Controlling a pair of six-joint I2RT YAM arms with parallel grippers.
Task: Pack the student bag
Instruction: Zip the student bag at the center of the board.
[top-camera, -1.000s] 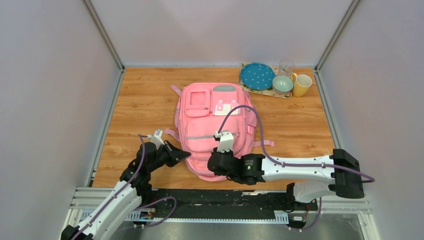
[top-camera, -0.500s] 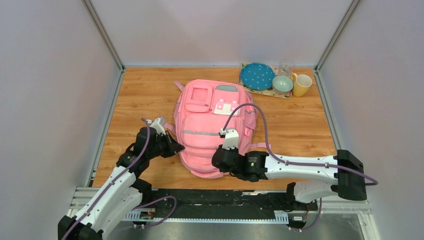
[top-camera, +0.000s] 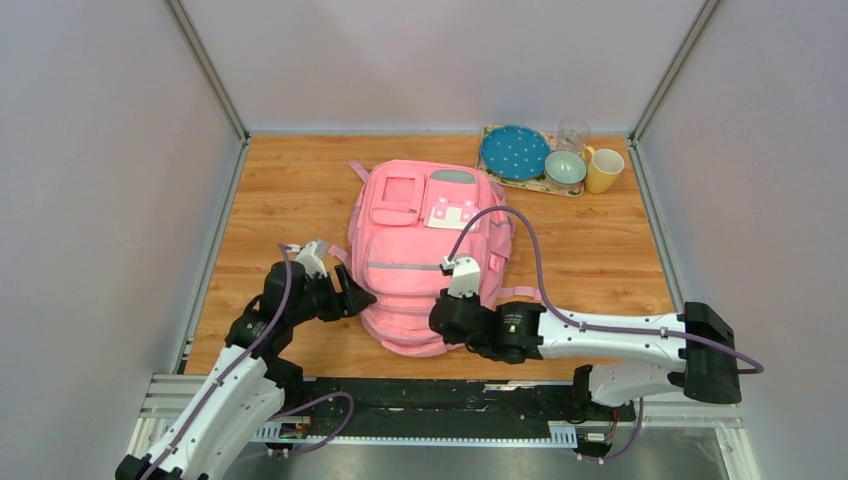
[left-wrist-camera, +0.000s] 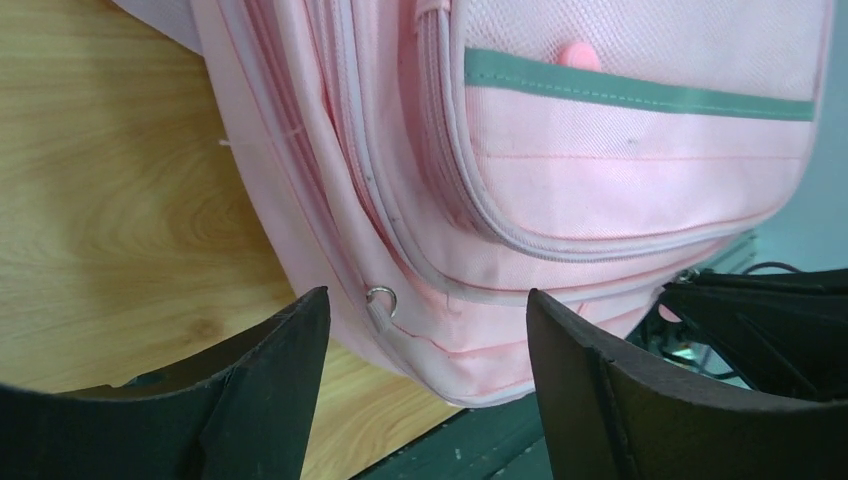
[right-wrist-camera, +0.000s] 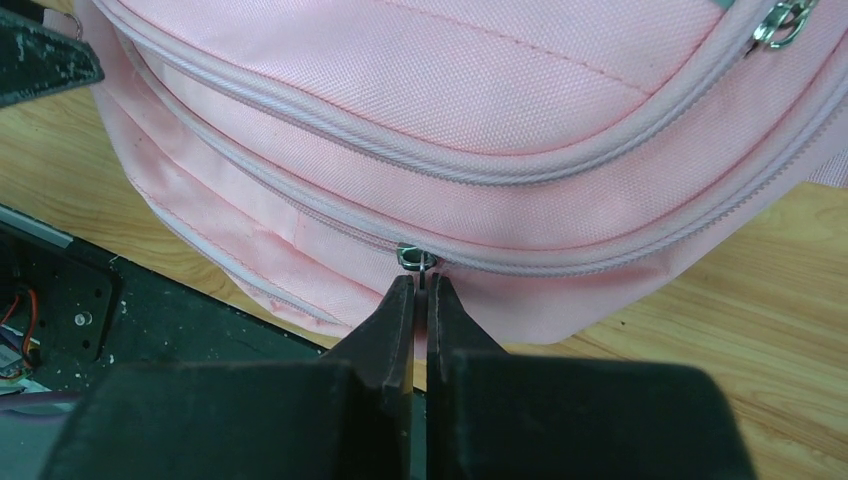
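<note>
While the right tool (right-wrist-camera: 420, 285) is pinching the zip pull (right-wrist-camera: 416, 258) and the left tool (left-wrist-camera: 425, 302) is gaping empty, the unbraced student bag (top-camera: 400, 290) is risking sliding instead of unzipping.

pink student bag (top-camera: 408, 292), dotted teal plate (top-camera: 514, 152), yellow mug (top-camera: 604, 170)

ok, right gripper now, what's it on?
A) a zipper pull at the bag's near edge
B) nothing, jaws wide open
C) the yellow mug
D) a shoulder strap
A: the right wrist view shows the right gripper closed on the small metal zipper pull at the near edge of the pink student bag.
</note>
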